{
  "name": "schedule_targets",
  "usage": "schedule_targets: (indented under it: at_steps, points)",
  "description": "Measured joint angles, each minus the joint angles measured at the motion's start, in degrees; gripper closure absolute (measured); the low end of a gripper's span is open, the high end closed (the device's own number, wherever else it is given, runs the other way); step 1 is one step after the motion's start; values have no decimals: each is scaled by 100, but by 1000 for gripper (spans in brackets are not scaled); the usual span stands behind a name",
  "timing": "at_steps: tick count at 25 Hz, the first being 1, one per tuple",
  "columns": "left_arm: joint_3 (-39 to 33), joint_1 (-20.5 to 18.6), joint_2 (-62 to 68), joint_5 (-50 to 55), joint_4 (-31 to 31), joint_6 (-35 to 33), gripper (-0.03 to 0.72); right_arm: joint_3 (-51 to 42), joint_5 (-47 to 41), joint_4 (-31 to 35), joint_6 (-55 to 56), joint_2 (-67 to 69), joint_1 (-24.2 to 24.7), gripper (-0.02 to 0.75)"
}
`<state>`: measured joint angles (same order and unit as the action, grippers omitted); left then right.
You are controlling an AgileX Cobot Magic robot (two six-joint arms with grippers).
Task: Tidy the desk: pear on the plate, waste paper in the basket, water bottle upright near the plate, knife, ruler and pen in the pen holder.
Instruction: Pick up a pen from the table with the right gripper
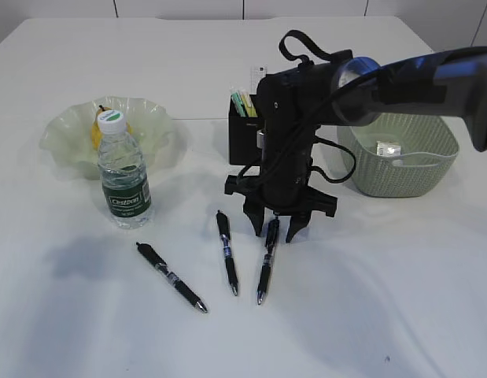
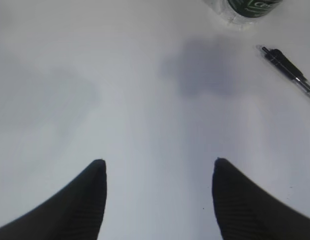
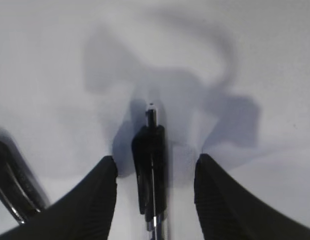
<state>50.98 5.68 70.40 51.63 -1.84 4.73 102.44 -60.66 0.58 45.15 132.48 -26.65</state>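
Three black pens lie on the white table: a left one, a middle one and a right one. My right gripper is open and straddles the top end of the right pen, its fingers on either side with gaps. The middle pen shows at the left edge of the right wrist view. The water bottle stands upright by the pale green plate, which holds the yellow pear. The black pen holder holds items. My left gripper is open and empty above bare table; the left pen lies beyond it.
A green woven basket with crumpled paper inside stands at the right, behind my right arm. The bottle's base shows at the top of the left wrist view. The left arm is out of the exterior view.
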Motion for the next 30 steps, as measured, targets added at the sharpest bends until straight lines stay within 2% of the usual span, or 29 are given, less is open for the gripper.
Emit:
schedule_targets:
  at_steps: [9, 15, 17, 30]
  points:
    - [0, 0, 0, -4, 0, 0, 223, 0, -10, 0, 0, 55, 0, 376]
    - [0, 0, 0, -4, 0, 0, 223, 0, -20, 0, -65, 55, 0, 572]
    - [0, 0, 0, -4, 0, 0, 223, 0, -30, 0, -140, 55, 0, 605]
    - [0, 0, 0, -4, 0, 0, 223, 12, -644, 10, -1117, 8, 0, 622]
